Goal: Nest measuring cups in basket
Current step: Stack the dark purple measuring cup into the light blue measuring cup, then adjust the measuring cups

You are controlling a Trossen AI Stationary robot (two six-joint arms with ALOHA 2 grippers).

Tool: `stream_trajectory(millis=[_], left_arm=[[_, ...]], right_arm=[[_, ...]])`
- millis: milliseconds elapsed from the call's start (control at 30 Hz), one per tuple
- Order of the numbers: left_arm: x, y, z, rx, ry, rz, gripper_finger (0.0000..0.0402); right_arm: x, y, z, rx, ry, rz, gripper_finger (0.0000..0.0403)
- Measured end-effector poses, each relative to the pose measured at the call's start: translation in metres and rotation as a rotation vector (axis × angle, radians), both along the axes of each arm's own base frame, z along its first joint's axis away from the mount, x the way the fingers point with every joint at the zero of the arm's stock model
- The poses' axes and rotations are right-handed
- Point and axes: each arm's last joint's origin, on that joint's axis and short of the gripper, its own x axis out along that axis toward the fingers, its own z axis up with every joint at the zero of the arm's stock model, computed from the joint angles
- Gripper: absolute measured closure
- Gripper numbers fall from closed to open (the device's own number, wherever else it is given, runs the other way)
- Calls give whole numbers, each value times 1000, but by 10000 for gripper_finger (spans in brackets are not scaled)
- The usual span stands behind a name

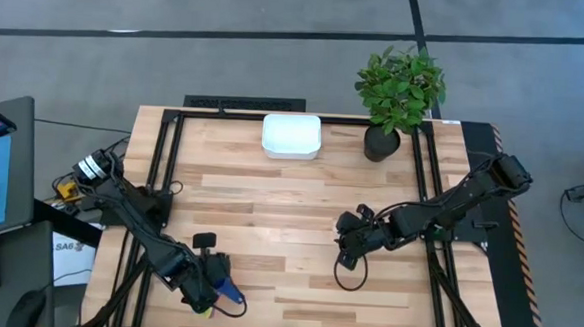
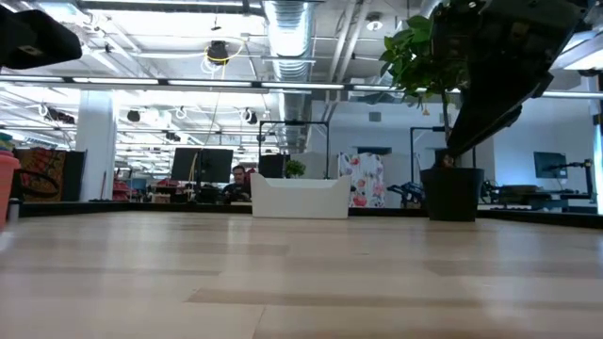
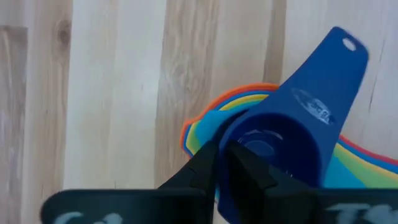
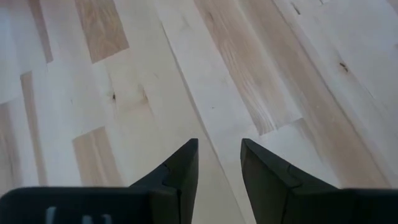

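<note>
Left gripper is at the near-left corner of the table, and the measuring cups are right there with it. Left wrist view: fingers are closed together on the rim of the dark blue cup, which sits on top of a nested stack; orange, yellow, green and light blue edges fan out below it. Blue handle sticks out away from the fingers, so the stack's long axis runs roughly in line with the gripper's reach. I can't count all 7 from here.

Basket sits at the far edge, about centre, just left of the black plant pot. In the low view it's the white box well back across the bare wood.

Key relation: the basket lies far and to the right of the left gripper, well apart, a diagonal across most of the table's depth. The left arm has the load, so my read is it carries.

Right gripper hovers mid-right of the table, fingers apart, nothing between them, only planks below. It's nearer the basket than the left one but holds nothing.

Risk, as I judge it: the pinch is on 1 cup's rim only, so the lower cups may drop off when lifted.
</note>
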Motion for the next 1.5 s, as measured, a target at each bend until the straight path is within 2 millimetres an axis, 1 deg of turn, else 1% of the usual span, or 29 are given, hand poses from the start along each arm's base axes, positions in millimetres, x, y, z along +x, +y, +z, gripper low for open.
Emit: stream_trajectory(millis=[233, 400, 533, 633, 733, 833, 933, 1033, 1167, 1300, 1400, 1500], left_arm=[[4, -3, 11, -9, -27, -12, 317], [0, 0, 12, 33, 14, -12, 281], [-2, 2, 12, 40, 37, 9, 269], [-5, 1, 19, 8, 37, 16, 267], [-9, 0, 36, 8, 26, 17, 267], [-13, 1, 52, 25, -6, 50, 275], [-20, -3, 57, 7, -3, 76, 290], [-30, -14, 52, -46, 45, 87, 308], [-42, -33, 41, -120, 133, 132, 337], [-49, -53, 29, -180, 155, 174, 368], [-47, -63, 20, -210, 146, 201, 388], [-41, -70, 9, -215, 134, 212, 399]], right_arm=[[1, 0, 0, 2, -5, -2, 259], [1, 1, 1, 5, -12, 1, 255], [1, 3, 1, 14, -20, 1, 255], [6, 5, 4, 46, -83, 5, 259], [23, 8, 4, 108, -176, 53, 266], [43, 11, 1, 195, -283, 138, 279], [64, 14, -5, 217, -324, 189, 295], [86, 19, -10, 190, -331, 216, 311], [114, 29, -18, 152, -327, 253, 332], [143, 40, -26, 109, -339, 301, 347], [164, 48, -36, 96, -334, 342, 356], [182, 56, -41, 90, -342, 388, 364]])
